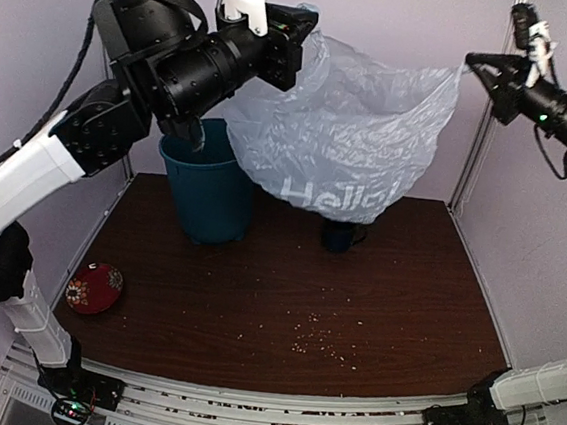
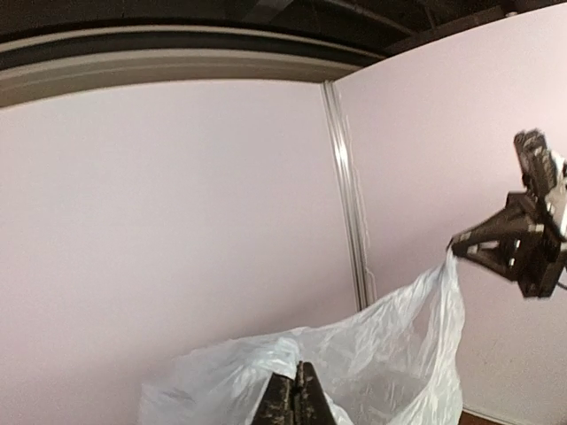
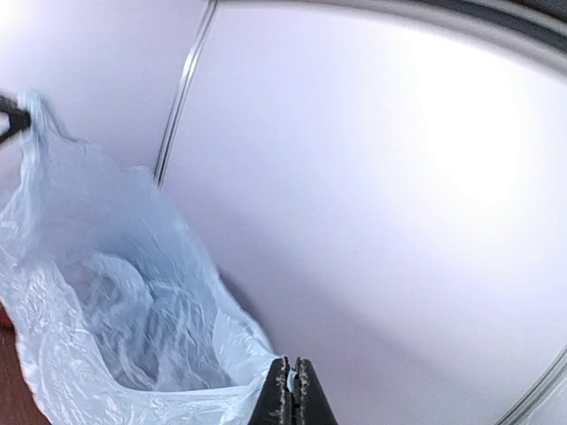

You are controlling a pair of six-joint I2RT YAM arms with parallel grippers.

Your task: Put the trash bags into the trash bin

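Observation:
The pale blue-grey trash bag (image 1: 346, 133), lettered "Hello!", hangs stretched high in the air between my two grippers, mouth upward. My left gripper (image 1: 304, 16) is shut on its left rim; in the left wrist view the gripper (image 2: 298, 370) pinches the plastic (image 2: 381, 354). My right gripper (image 1: 469, 62) is shut on the right corner, and the right wrist view shows the gripper (image 3: 291, 365) clamped on the bag's edge (image 3: 115, 310). The teal-blue trash bin (image 1: 207, 190) stands upright on the table, below and left of the bag, partly behind my left arm.
A small dark blue mug (image 1: 341, 236) stands under the bag's bottom, its top rim hidden. A red patterned dish (image 1: 93, 287) lies near the table's left edge. Crumbs (image 1: 326, 342) are scattered over the front middle of the brown table (image 1: 407, 285). Pale walls enclose three sides.

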